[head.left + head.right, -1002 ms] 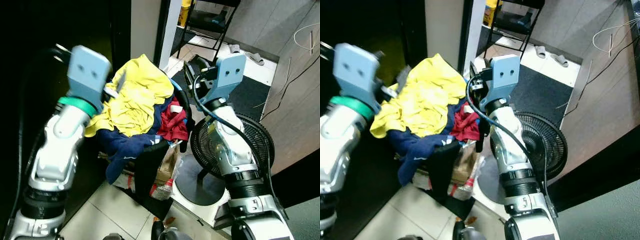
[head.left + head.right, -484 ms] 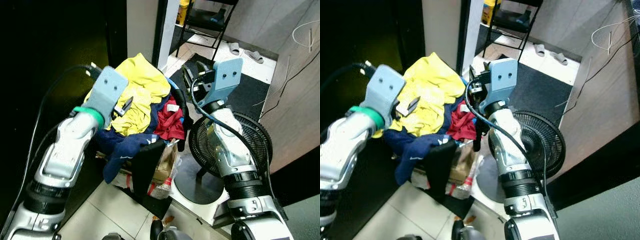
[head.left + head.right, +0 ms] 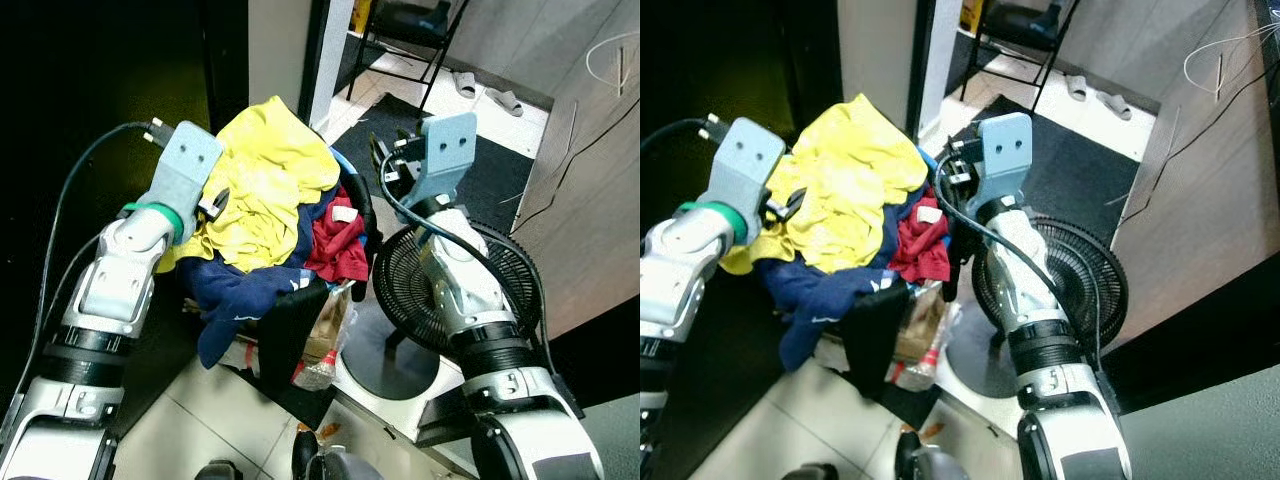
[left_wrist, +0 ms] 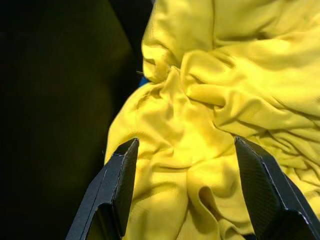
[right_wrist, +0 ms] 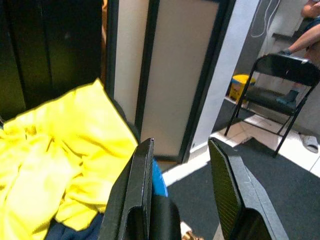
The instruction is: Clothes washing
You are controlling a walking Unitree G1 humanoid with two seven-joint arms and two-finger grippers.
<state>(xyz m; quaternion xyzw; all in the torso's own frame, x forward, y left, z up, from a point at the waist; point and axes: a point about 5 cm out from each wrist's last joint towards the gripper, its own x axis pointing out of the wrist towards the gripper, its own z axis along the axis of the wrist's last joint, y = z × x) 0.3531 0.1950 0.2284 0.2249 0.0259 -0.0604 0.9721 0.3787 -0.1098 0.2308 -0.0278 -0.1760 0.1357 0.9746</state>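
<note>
Down by the robot's feet, on the pale tiled floor, a black cloth and a navy garment hang over the near edge of the laundry basket. A plastic bag sits just beside them, and a black fan stands to the right behind the right arm. Heaped in the basket are a red garment and, on top, a yellow shirt. The left gripper hangs right over the yellow shirt at its left side, fingers spread wide with nothing between them. The right gripper is raised by the basket's right rim, its fingers parted and empty. Farther off lie a dark mat, a folding chair and slippers.
</note>
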